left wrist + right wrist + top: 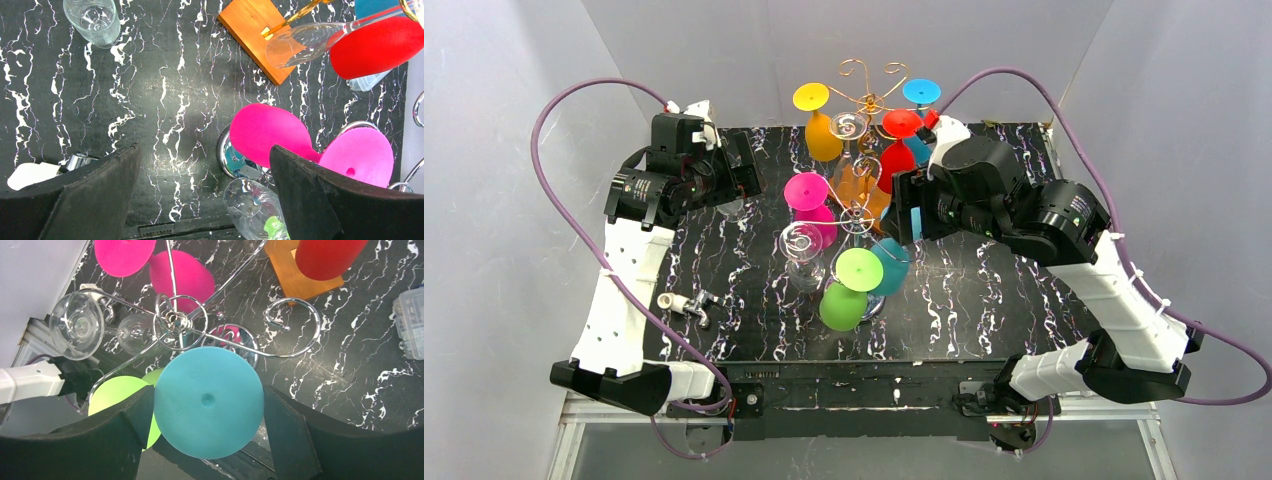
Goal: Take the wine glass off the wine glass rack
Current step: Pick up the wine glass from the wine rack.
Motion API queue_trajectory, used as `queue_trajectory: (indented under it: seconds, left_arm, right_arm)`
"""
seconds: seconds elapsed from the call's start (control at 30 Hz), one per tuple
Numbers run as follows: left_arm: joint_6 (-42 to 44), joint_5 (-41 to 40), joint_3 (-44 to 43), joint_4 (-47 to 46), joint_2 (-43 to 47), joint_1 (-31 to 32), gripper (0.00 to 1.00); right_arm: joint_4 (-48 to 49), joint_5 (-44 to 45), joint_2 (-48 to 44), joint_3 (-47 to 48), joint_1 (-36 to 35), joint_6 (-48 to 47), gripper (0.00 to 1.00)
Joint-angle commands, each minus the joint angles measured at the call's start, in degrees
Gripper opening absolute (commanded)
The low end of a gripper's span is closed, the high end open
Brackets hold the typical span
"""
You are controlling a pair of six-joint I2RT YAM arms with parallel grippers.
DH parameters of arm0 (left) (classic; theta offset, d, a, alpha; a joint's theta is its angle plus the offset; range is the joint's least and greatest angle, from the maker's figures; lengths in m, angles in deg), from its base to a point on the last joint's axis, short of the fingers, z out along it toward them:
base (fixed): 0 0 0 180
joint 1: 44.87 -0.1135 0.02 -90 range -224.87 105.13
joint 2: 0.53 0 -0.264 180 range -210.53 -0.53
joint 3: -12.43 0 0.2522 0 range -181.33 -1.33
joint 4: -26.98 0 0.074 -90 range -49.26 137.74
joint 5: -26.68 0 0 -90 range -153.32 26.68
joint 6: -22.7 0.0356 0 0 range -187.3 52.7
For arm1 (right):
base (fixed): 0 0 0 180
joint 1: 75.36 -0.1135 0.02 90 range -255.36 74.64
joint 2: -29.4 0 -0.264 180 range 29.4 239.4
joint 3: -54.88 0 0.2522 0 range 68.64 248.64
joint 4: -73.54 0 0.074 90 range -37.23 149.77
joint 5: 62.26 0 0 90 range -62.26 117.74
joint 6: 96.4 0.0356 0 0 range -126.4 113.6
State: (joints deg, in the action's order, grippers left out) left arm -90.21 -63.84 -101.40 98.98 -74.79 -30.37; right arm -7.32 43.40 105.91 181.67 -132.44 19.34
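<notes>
The right gripper's (pixel 209 440) 2 black fingers (pixel 90 450) flank a plain teal wine glass (pixel 208 402) foot. Left of them shows a lime-green glass (pixel 112 400). Ahead are a magenta glass (pixel 187 280), a red glass (pixel 325 257) and an orange block (pixel 280 270). The wine glass rack (pixel 175 317) is silvery; the table (pixel 360 385) is black, veined white.

Top external: from high above and behind both arm bases, facing down and forward, taking in the whole marbled table (pixel 984 290). Left wrist: close, aimed down at a slant between the left fingers (pixel 95 200). Right wrist: closer still, down between the right fingers (pixel 100 450) onto the teal glass (pixel 208 402). Shared by all three: the pink glass (pixel 809 195).
</notes>
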Motion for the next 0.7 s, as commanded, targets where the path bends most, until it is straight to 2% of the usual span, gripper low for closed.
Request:
queue_trajectory:
  seconds: [0.0,0.37,0.67]
  left_arm:
    - [0.81,0.47,-0.59,-0.61,0.95,0.09,0.99]
    - [1.20,2.72,-1.41,-0.71,0.49,0.13,0.99]
    - [1.15,6.81,-3.85,-0.75,-0.26,0.08,0.99]
  right_arm:
    - [1.89,4.30,0.04,0.13,-0.23,0.47,0.51]
    - [0.07,8.16,0.48,0.20,-0.22,0.35,0.51]
    - [-5.03,12.32,-0.38,1.21,-0.23,0.53,0.50]
